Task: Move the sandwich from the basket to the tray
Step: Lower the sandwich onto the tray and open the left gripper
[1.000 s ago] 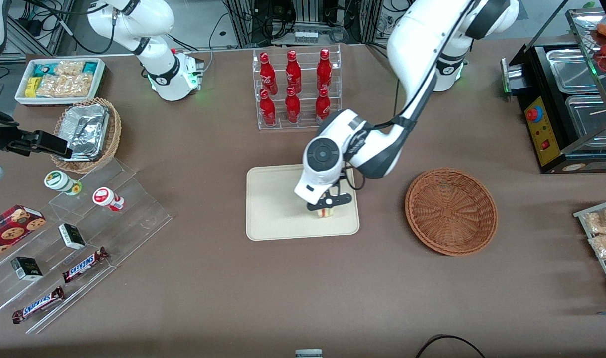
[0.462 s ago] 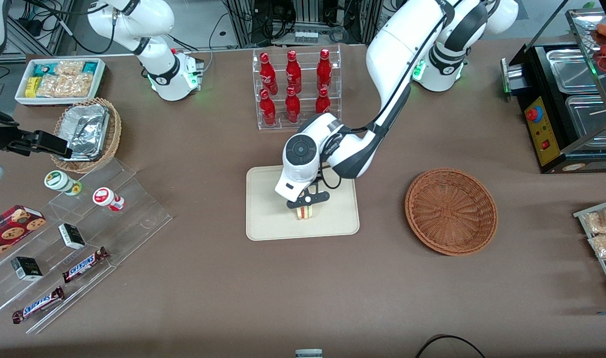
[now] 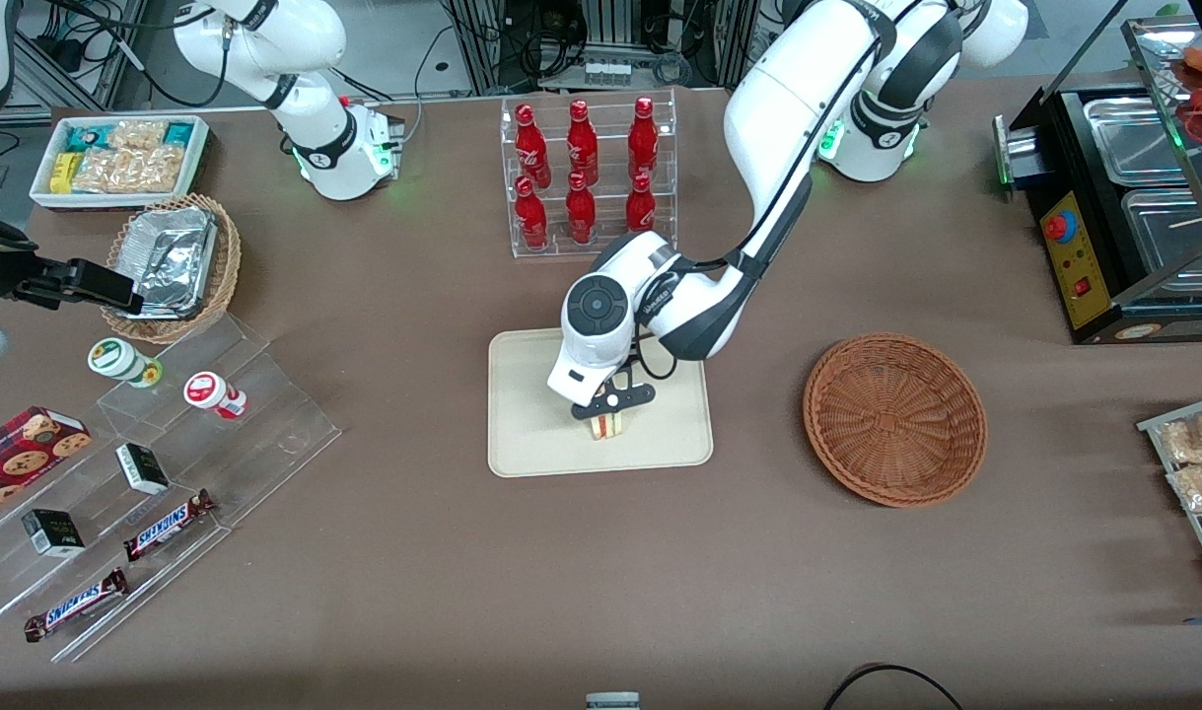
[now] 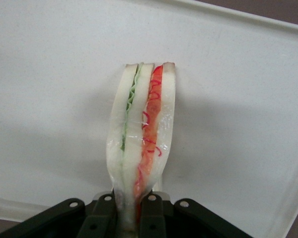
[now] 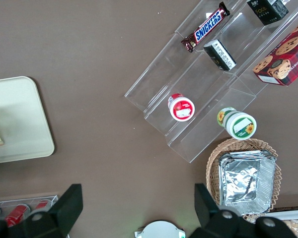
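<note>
My left gripper [image 3: 608,414] is shut on the sandwich [image 3: 608,425], a wrapped wedge with red, white and green layers. It holds the sandwich over the middle of the cream tray [image 3: 531,434], with the tip at or just above the tray floor. In the left wrist view the sandwich [image 4: 141,134] is pinched between the two black fingers [image 4: 104,213], with the tray [image 4: 49,99] under it. The reddish-brown basket [image 3: 894,419] stands empty beside the tray, toward the working arm's end of the table.
A clear rack of red bottles [image 3: 586,177] stands farther from the front camera than the tray. Clear stepped shelves with snack bars and cups [image 3: 157,463] and a light wicker basket of foil trays [image 3: 172,266] lie toward the parked arm's end. A black food warmer [image 3: 1123,207] stands at the working arm's end.
My gripper carried the sandwich from the tray's edge nearest the basket to the middle of the tray, then sank slightly. It stays shut on the sandwich.
</note>
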Robot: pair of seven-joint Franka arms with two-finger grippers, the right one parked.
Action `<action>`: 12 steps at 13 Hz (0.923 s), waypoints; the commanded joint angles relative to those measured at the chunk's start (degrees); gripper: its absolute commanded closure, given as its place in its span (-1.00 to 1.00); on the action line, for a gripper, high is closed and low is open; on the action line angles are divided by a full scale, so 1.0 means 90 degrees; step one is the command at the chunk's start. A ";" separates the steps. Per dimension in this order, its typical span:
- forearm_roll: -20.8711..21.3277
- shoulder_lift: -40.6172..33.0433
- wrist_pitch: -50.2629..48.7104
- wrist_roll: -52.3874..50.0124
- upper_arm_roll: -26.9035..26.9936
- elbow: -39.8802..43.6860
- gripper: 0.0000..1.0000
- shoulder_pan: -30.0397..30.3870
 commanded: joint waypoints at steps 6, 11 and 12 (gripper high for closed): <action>0.0012 -0.0035 -0.0135 -0.0230 0.0088 0.0323 -1.00 -0.0071; -0.0027 -0.0542 -0.1335 -0.0152 0.0088 0.0928 -1.00 0.0026; -0.0027 -0.0669 -0.1472 -0.0142 0.0088 0.0948 -1.00 0.0036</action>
